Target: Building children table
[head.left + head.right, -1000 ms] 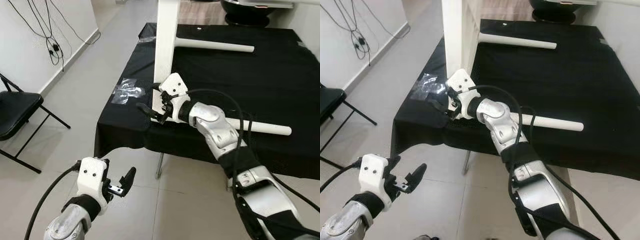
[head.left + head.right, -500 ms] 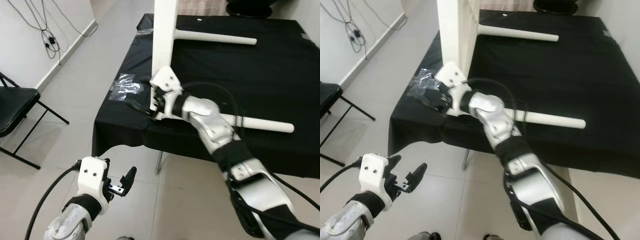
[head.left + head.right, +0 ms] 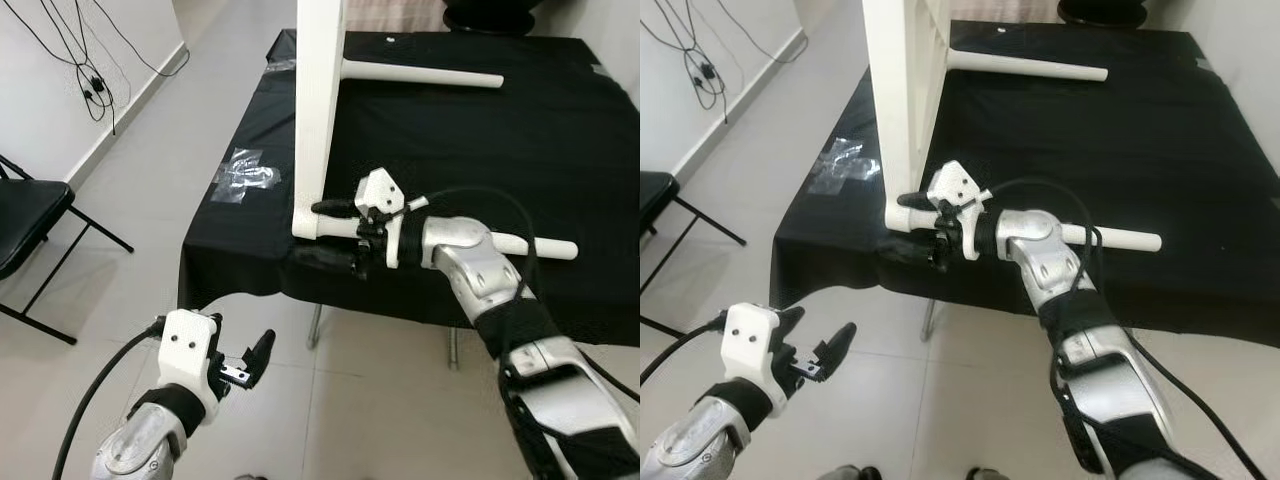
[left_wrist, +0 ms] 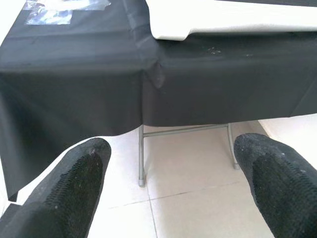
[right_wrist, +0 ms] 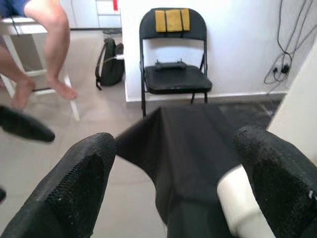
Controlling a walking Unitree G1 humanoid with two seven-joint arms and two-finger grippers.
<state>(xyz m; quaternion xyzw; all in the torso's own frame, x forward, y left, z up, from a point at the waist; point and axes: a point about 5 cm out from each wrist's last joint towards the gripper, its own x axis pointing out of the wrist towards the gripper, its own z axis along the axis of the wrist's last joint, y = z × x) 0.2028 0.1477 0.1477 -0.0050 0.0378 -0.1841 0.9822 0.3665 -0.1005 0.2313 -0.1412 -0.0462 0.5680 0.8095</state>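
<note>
The right tool (image 3: 335,232), fingers spread, straddles a white round wooden leg (image 3: 545,246) lying on the black-draped table (image 3: 560,150), its end touching the upright white tabletop panel (image 3: 318,110). The left tool (image 3: 252,360) hangs open in front of the table. 2 legs show; the second leg (image 3: 420,74) seems attached already, others likely remain.

head eyes look down, sharing black-draped table (image 3: 560,150); wrist views along pincers

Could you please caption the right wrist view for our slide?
Open right gripper at the black-clothed table's edge, beside a white table leg, facing a folding chair.
</note>
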